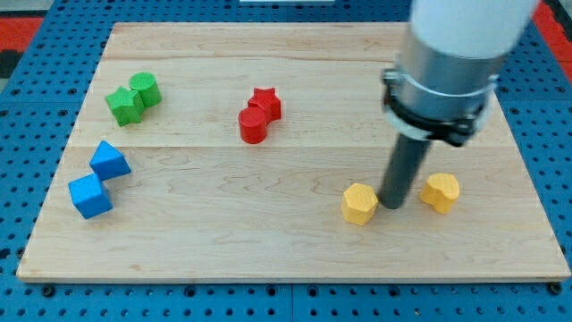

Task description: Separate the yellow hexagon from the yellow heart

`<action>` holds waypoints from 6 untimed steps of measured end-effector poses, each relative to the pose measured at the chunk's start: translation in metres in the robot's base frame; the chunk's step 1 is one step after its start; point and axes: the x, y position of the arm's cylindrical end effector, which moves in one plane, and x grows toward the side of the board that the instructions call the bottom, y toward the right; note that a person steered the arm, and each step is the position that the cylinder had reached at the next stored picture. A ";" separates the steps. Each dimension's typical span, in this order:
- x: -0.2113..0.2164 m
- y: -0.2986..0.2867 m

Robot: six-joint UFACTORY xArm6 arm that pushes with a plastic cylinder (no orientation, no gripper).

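Tip (393,204) between yellow hexagon (359,203), yellow heart (441,192).

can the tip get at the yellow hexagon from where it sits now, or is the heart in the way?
Probably yes. My tip stands between the two, with the yellow hexagon right beside it on the view's left and the yellow heart apart on the right. Nothing lies between tip and hexagon.

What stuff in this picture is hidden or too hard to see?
- Arm's upper part: cut off by the camera view's top edge and blurred.
- Yellow hexagon: its right edge sits close by my tip; whether they touch is unclear.
- Green blocks: shapes unclear.
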 end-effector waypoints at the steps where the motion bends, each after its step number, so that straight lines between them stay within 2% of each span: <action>1: 0.012 -0.072; 2: 0.014 -0.111; 3: -0.025 -0.049; 4: -0.070 -0.078; 5: -0.088 0.016; 6: -0.076 0.079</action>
